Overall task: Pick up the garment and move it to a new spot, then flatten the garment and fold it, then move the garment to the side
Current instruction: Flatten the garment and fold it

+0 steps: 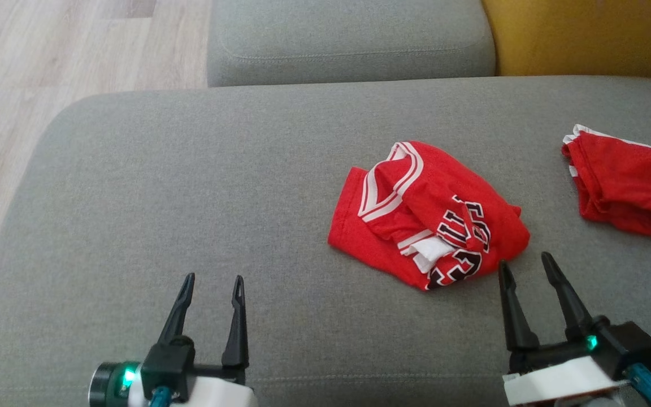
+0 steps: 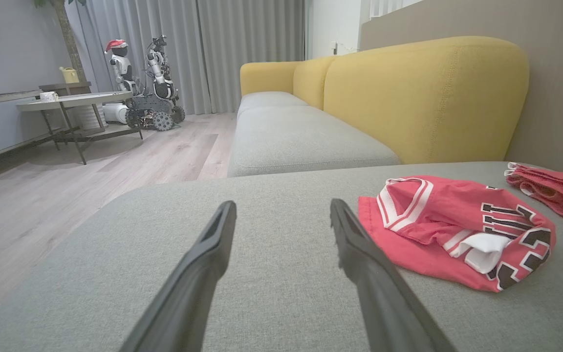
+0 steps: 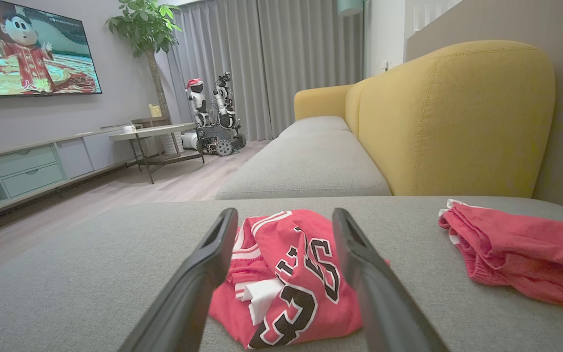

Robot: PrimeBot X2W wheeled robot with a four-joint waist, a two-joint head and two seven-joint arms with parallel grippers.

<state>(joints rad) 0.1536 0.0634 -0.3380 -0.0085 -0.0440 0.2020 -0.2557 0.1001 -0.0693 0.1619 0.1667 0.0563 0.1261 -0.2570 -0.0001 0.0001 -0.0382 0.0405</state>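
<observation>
A crumpled red jersey (image 1: pixel 427 212) with white trim and black lettering lies on the grey sofa cushion (image 1: pixel 190 198), right of centre. It shows too in the left wrist view as the jersey (image 2: pixel 457 230) and in the right wrist view as the jersey (image 3: pixel 286 274). My right gripper (image 1: pixel 524 268) is open, its tips just short of the jersey's near right edge, nothing between them. My left gripper (image 1: pixel 214 280) is open over bare cushion, well left of the jersey. In each wrist view the gripper (image 2: pixel 283 210) (image 3: pixel 285 217) stands spread.
A second red garment (image 1: pixel 630 183) lies bunched at the cushion's right edge. Behind are another grey seat (image 1: pixel 348 39) and a yellow backrest (image 1: pixel 580 34). Wood floor (image 1: pixel 31 73) lies off the cushion's left edge. A table and parked robots (image 3: pixel 213 122) stand far off.
</observation>
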